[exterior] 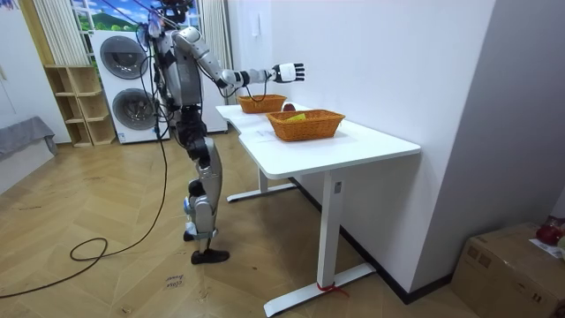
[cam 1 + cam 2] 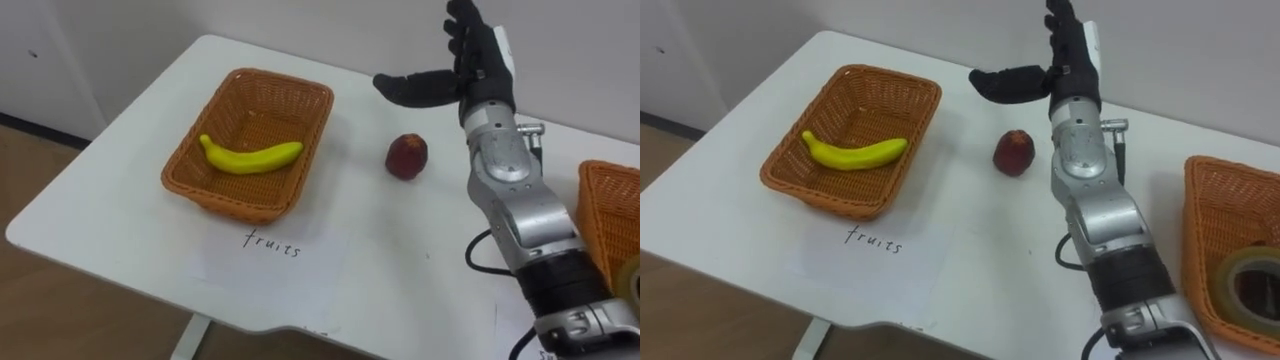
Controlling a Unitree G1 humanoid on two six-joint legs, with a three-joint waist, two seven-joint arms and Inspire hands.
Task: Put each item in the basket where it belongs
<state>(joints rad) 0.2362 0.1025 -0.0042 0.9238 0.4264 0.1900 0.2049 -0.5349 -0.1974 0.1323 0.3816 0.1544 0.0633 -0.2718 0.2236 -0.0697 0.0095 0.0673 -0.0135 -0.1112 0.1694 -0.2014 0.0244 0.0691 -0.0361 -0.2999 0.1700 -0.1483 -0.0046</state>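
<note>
Right hand [image 2: 1075, 65] splayed; right eye view: prob. tape [image 2: 1228, 285] in basket [image 2: 1240, 200].

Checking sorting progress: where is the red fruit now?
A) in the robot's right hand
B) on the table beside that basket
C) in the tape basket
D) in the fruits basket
B: the red fruit sits on the table beside the fruits basket; the open right hand holds nothing.

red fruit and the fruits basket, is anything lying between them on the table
Nothing. In the left eye view, the strip of white table between the red fruit and the basket holding the banana is bare.
</note>
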